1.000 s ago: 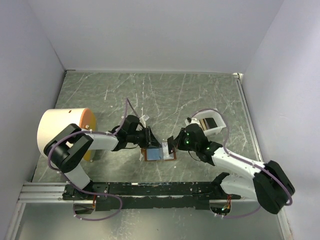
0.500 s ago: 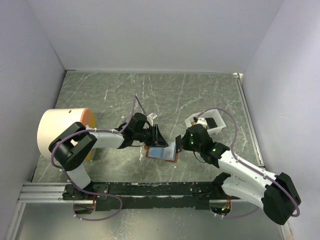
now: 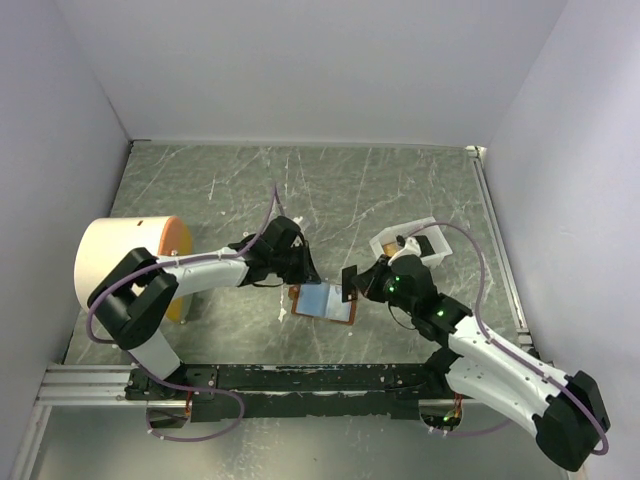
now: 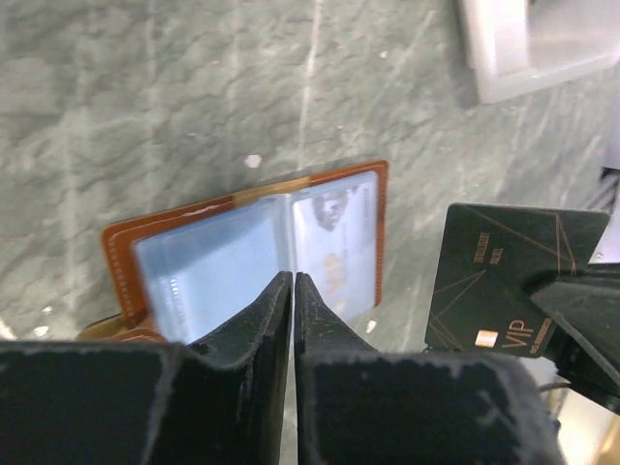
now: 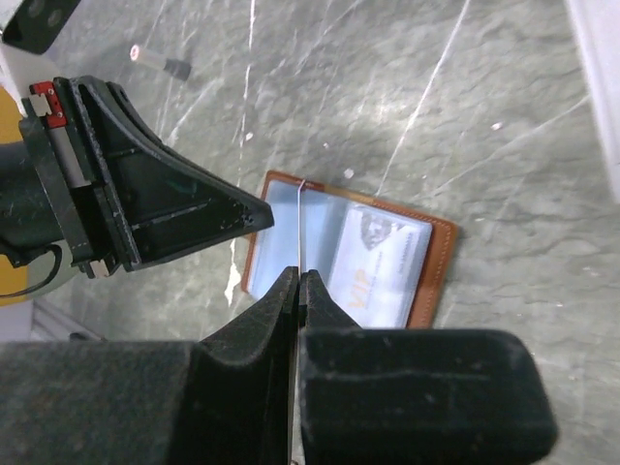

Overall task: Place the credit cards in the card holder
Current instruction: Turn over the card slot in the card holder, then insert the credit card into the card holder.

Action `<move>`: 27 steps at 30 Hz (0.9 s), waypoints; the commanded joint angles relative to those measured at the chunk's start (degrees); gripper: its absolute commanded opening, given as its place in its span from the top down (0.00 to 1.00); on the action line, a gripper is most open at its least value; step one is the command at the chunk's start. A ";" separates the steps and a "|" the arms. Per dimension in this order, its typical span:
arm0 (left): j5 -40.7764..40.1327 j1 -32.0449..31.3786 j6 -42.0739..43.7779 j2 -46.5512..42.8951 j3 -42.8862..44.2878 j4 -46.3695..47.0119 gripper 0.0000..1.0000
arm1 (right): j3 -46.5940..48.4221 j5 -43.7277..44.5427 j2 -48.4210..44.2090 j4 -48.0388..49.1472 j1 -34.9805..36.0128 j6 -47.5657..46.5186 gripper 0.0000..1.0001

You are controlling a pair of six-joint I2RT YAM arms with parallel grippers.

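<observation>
Brown leather wallet (image 3: 325, 302) lies spread open on the green marbled table (image 3: 380, 190), blue lining up, near the 6 o'clock edge between the two arms. A tucked card (image 5: 383, 262) shows through its right-hand sleeve. The left claw (image 4: 294, 281) hangs at the wallet's 11 o'clock, jaws drawn almost together with nothing between them. The right claw (image 5: 298, 281) sits at the wallet's 2 o'clock, pinched on a black card (image 4: 511, 276) just beside the wallet's right edge. A white tray (image 4: 499, 48) stands farther out at 2 o'clock.
</observation>
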 commanded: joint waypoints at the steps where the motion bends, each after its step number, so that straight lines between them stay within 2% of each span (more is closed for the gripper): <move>1: -5.76 0.09 3.16 -1.36 -1.11 -5.39 0.84 | -3.89 -6.29 2.60 10.43 0.03 5.59 1.00; 13: -15.55 0.40 2.41 -1.47 -4.33 -12.93 0.86 | -6.84 -13.88 18.68 25.26 0.16 5.54 1.00; 20: -14.92 0.32 -0.75 -3.89 -9.19 -12.24 0.86 | -5.26 -14.59 25.32 25.97 0.13 5.66 1.00; 27: -11.97 0.35 -4.51 -8.49 -15.63 -7.18 0.85 | -6.26 -17.04 28.95 31.55 0.08 6.67 1.00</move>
